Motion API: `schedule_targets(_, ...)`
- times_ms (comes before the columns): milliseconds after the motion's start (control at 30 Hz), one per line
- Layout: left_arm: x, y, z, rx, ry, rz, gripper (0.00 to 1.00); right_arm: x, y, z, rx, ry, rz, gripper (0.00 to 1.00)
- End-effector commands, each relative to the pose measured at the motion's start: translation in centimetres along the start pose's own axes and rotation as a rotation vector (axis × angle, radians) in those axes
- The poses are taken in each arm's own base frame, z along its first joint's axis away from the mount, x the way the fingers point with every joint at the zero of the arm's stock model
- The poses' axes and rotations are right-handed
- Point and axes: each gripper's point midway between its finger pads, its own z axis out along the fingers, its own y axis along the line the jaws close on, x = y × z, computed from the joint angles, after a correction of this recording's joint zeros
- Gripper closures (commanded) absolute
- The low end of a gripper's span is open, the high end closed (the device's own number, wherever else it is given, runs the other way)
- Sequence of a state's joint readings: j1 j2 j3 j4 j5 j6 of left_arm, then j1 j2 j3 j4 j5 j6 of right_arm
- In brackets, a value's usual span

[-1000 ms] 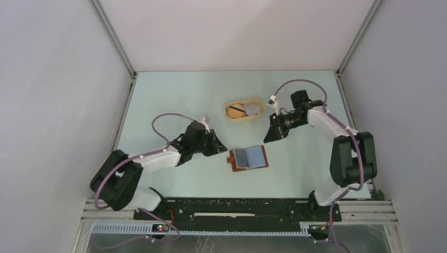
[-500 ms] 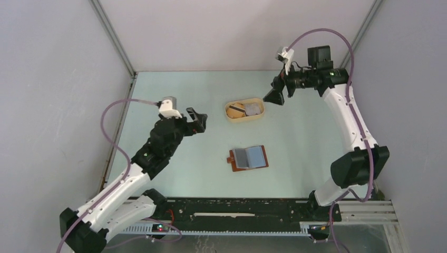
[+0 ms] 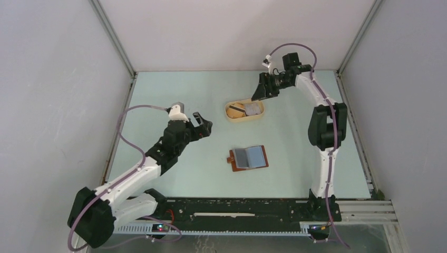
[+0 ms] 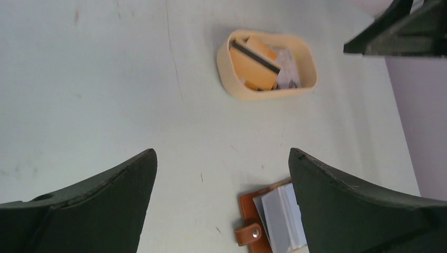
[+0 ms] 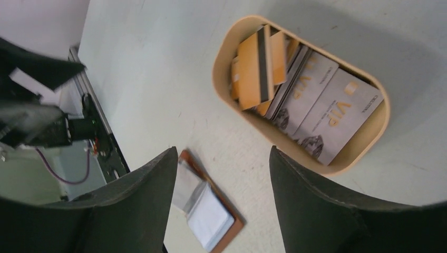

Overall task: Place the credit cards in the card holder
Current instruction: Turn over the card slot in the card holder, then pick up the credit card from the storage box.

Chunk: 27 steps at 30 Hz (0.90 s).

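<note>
The left fingers (image 3: pixel 203 122) stand wide apart with nothing between them; they hang above the pale surface (image 3: pixel 174 95), left of centre, touching no object; between them the left wrist view shows bare surface, with the card holder (image 4: pixel 273 217) at the lower edge.

The right fingers (image 3: pixel 259 93) are also spread and empty; they hang just beyond the far right end of the tan oval tray (image 3: pixel 230 113); the right wrist view looks down past them onto it.

The credit cards (image 5: pixel 322 113) lie in the tray, overlapping one another; the silvery ones lie at one end, printed "VIP" in gold; at the other end sit orange ones (image 5: pixel 248 74), the topmost showing a black stripe.

The card holder lies opened flat on the surface, nearer the arms' bases than the tray and well apart from it; its inner side faces up, holding grey and light blue rectangles side by side; its snap tab sticks out on the left; neither pair of fingers touches it.
</note>
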State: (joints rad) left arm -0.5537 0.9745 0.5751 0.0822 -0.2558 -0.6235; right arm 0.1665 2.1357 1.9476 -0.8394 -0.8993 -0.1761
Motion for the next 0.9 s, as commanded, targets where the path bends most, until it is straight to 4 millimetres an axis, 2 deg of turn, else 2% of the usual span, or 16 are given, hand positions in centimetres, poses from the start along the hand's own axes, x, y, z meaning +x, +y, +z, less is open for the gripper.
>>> schedule_targets(0,1.1,-1.6,1.3,0.069,0.025,-0.151,0.00,-2.4,-0.6,1.3,0.002,-0.030,0.114,0.31)
schedule_targets(133,2.5,-1.7,1.9,0.063,0.087,-0.169,0.01,-1.6,-2.9,3.7,-0.005,0.013,0.182,0.40)
schedule_targets(267,3.7,-1.2,2.0,0.044,0.117,-0.207,0.01,-1.3,-3.8,5.4,-0.014,0.025,0.219,0.45)
schedule_targets(533,4.5,-0.9,2.3,0.035,0.136,-0.227,0.01,0.6,-4.4,7.7,-0.009,0.077,0.242,0.49)
schedule_targets(867,5.2,-1.4,3.2,0.044,0.177,-0.207,0.01,2.7,-4.2,8.7,-0.004,0.131,0.252,0.52)
